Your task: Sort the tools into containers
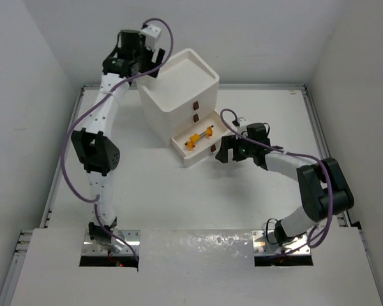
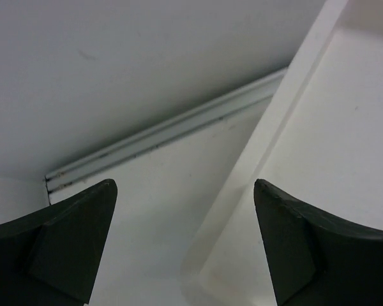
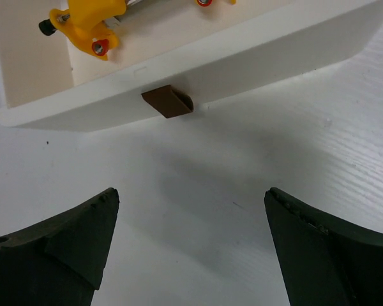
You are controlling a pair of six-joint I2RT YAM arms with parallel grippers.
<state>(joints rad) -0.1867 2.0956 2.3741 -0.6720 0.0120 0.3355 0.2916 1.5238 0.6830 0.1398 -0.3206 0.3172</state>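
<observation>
Now the yellow-orange clamp-like tool lies in the open drawer at the unit's 5 o'clock. Right fingers, facing its handle, and left fingers at 10 o'clock stand apart, empty — an off-centre push could jam the drawer.

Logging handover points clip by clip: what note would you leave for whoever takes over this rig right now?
Left gripper: open, empty, raised near the far left corner of the drawer unit.
Right gripper: open, empty, just in front of the bottom drawer, facing its dark-red handle without touching it.
Things: bottom drawer is pulled out, with a yellow-orange tool lying inside. The two upper drawers are shut.
Done: that tool is in. No other tools show in these views.
Left: probably push the bottom drawer shut, then check for tools out of view.
</observation>
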